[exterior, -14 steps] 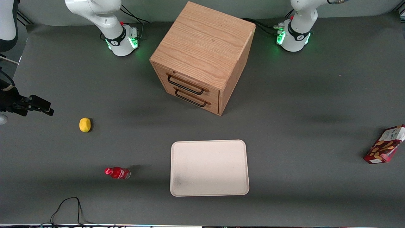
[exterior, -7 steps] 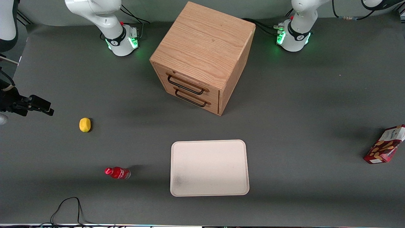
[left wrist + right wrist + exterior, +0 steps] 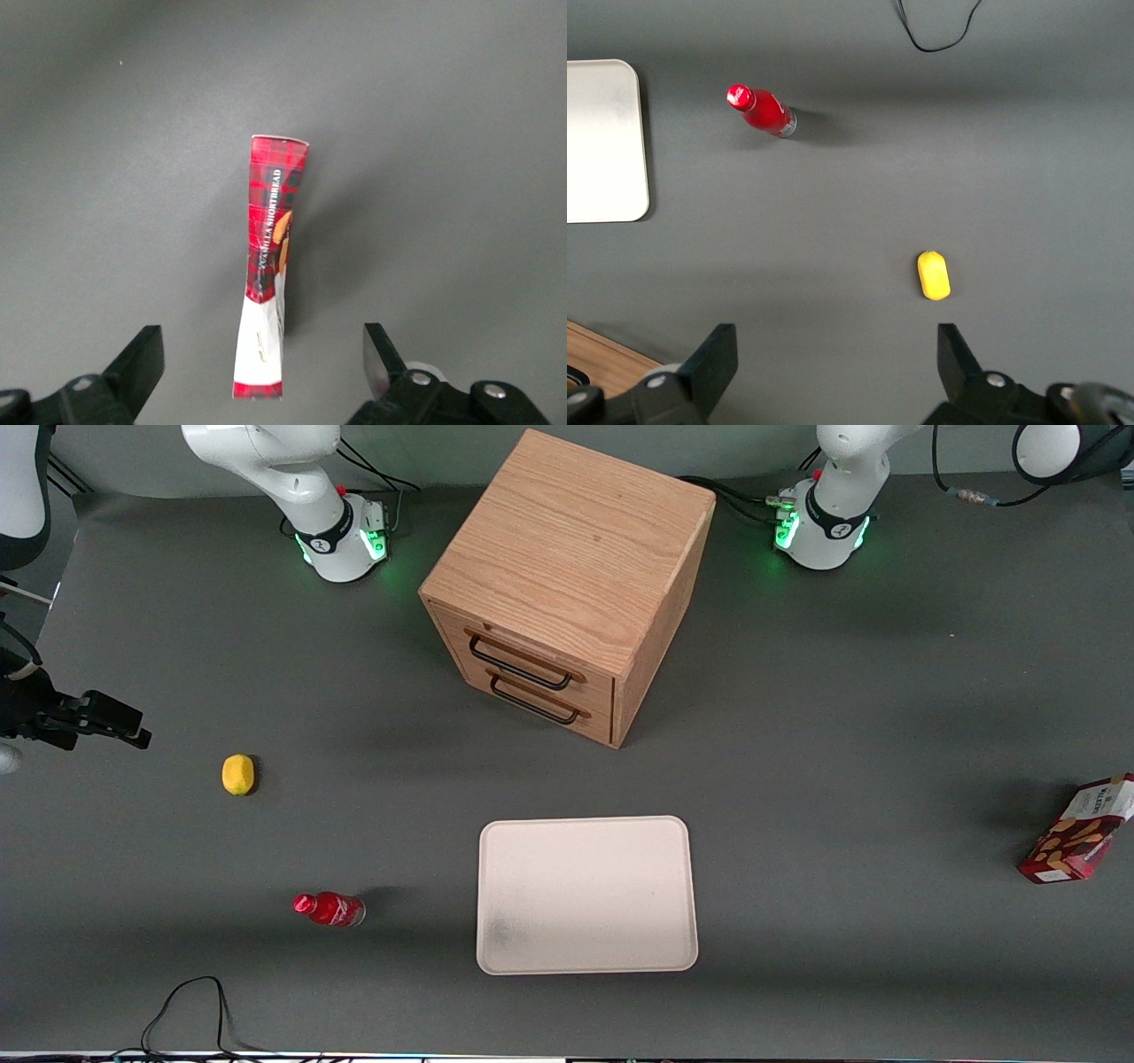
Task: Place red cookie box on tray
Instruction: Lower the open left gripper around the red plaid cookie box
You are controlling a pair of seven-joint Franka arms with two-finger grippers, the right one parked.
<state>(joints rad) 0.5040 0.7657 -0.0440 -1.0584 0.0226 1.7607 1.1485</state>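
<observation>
The red cookie box (image 3: 1079, 831) stands on a narrow side at the working arm's end of the table, near the table's edge. In the left wrist view I look down on the red cookie box's (image 3: 270, 257) thin top edge, tartan red with a white end. My gripper (image 3: 261, 367) hangs above it, open, with one finger (image 3: 142, 363) on each side of the white end and well apart from it. The cream-white tray (image 3: 585, 895) lies bare in the middle of the table, nearer the front camera than the cabinet, and two tray (image 3: 602, 142) corners show in the right wrist view.
A wooden two-drawer cabinet (image 3: 567, 584) stands in the middle of the table between the arm bases. Toward the parked arm's end lie a small red bottle (image 3: 328, 909) and a yellow lemon (image 3: 237, 773). A black cable (image 3: 186, 1001) loops at the front edge.
The working arm's upper part has come into the front view's top corner, and its shadow on the table has slid toward the cookie box. Nothing on the table has moved.
</observation>
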